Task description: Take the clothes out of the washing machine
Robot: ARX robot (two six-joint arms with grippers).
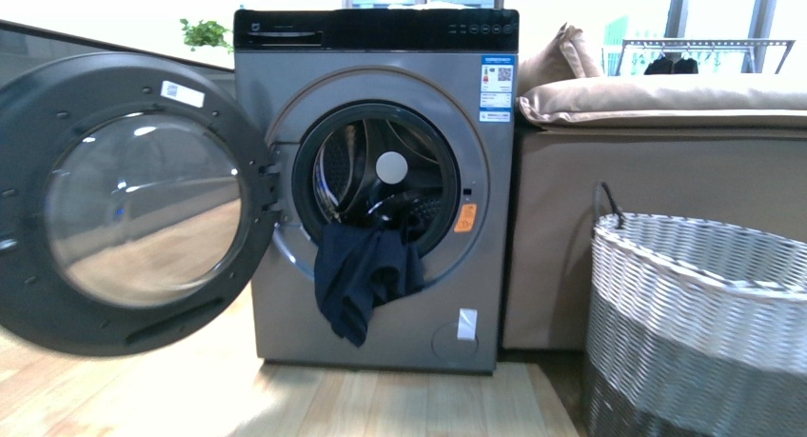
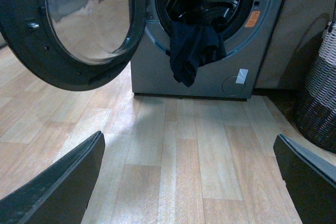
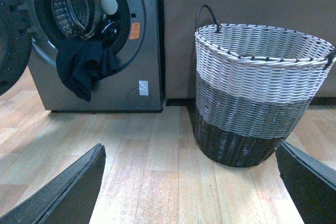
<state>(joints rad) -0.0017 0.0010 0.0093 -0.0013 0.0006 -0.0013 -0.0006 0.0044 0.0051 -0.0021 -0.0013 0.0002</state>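
Observation:
The grey-silver washing machine [image 1: 381, 294] stands ahead with its round door [image 1: 124, 204] swung open to the left. The dark navy clothes [image 1: 362, 275] hang limp out of the drum opening over the lower rim; they also show in the left wrist view [image 2: 193, 50] and the right wrist view [image 3: 83, 69]. My left gripper [image 2: 189, 182] is open and empty, low over the wooden floor, well short of the machine. My right gripper [image 3: 189, 182] is open and empty, facing the basket and the floor. Neither arm shows in the front view.
A woven grey-and-white basket [image 1: 699, 266] stands at the right of the machine, also in the right wrist view [image 3: 257, 85]. A beige cushioned sofa [image 1: 657, 161] sits behind it. The open door juts out at the left. Wooden floor [image 2: 199, 135] lies in front.

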